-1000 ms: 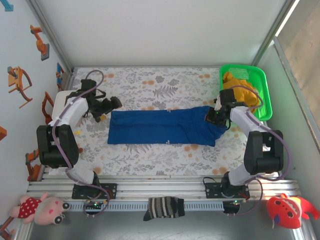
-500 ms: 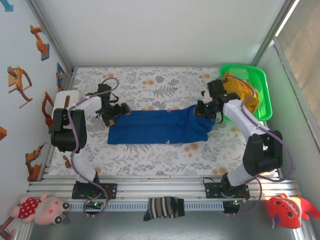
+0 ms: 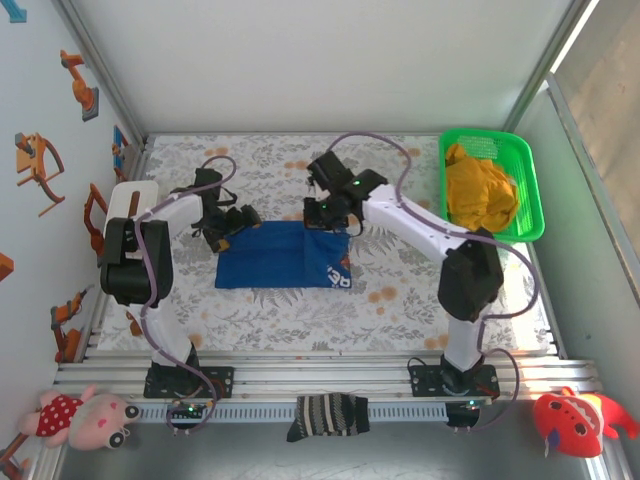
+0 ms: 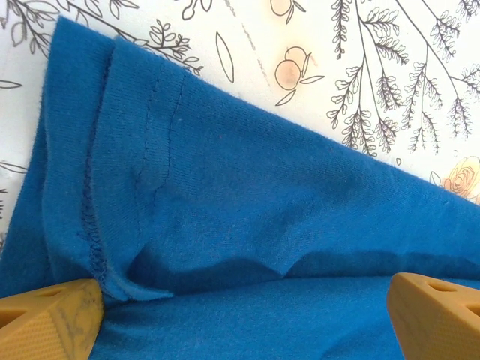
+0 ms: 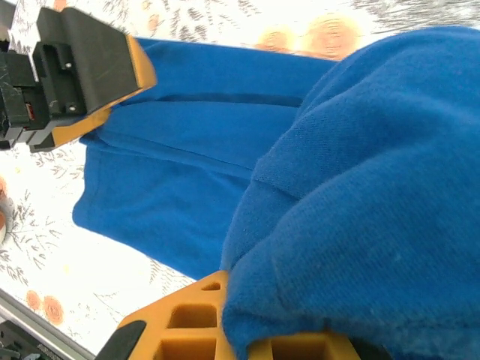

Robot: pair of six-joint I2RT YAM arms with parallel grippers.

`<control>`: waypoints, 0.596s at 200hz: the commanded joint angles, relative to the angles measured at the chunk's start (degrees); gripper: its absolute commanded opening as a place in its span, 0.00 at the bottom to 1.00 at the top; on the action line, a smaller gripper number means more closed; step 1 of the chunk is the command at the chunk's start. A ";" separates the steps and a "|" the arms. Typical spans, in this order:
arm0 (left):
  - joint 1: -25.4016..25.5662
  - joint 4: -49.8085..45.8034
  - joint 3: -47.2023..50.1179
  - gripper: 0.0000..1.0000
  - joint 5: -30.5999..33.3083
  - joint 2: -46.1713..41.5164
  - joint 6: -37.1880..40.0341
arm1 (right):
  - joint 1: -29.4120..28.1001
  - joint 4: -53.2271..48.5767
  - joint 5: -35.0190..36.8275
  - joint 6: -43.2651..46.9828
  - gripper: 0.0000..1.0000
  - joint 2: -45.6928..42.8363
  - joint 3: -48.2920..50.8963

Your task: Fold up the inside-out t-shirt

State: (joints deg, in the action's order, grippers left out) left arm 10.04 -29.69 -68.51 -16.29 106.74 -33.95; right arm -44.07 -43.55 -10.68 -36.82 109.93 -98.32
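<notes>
We see the inside-out t-shirt (image 3: 275, 258) lying as a flat blue band on the floral worktop (image 3: 420, 165), a little left of its middle and clear of both the far and near edges. Its right end is doubled over onto the rest, and small white lettering shows on that turned-over flap at the cloth's near right corner.

The right gripper (image 3: 325, 215) sits at the far right corner of the flap, clamped on the t-shirt. In the right wrist view a thick bunch of blue cloth bulges over the two orange fingers.

The left gripper (image 3: 234, 221) is at the cloth's far left corner with its jaws spread wide and nothing between them but flat fabric. In the left wrist view its two tan fingertips (image 4: 52, 319) stand far apart over the cloth, beside a stitched hem; we cannot tell whether they touch it.

In the far right corner a green basket (image 3: 532, 195) holds a mustard-yellow garment (image 3: 478, 190). A dark striped sock (image 3: 328, 415) lies beyond the near edge, between the arm bases.
</notes>
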 commanded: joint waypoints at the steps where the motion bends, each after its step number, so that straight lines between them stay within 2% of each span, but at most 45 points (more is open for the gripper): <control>1: 0.15 2.42 3.75 0.97 -0.25 3.31 -0.23 | -2.68 -1.89 3.14 -4.05 0.00 4.95 -5.72; 40: 0.24 2.97 3.97 0.97 -1.09 2.89 -0.50 | -4.08 -2.32 3.31 -6.96 0.00 13.17 -11.90; 67: -0.49 0.44 -0.02 0.97 -1.12 2.85 -0.24 | -4.68 -1.12 1.07 -8.66 0.00 16.90 -14.54; 103: -5.23 -4.23 -9.93 0.97 -3.64 4.39 -0.82 | -5.83 3.42 -5.58 -12.00 0.26 22.05 -19.00; 119: -7.93 -5.65 -13.96 0.97 -5.51 5.16 -1.46 | -6.34 7.86 -9.57 -13.68 0.34 23.57 -20.86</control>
State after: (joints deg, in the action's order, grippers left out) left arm 6.13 -31.94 -76.73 -18.79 111.02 -34.17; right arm -49.06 -42.06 -13.74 -46.52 131.41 -115.35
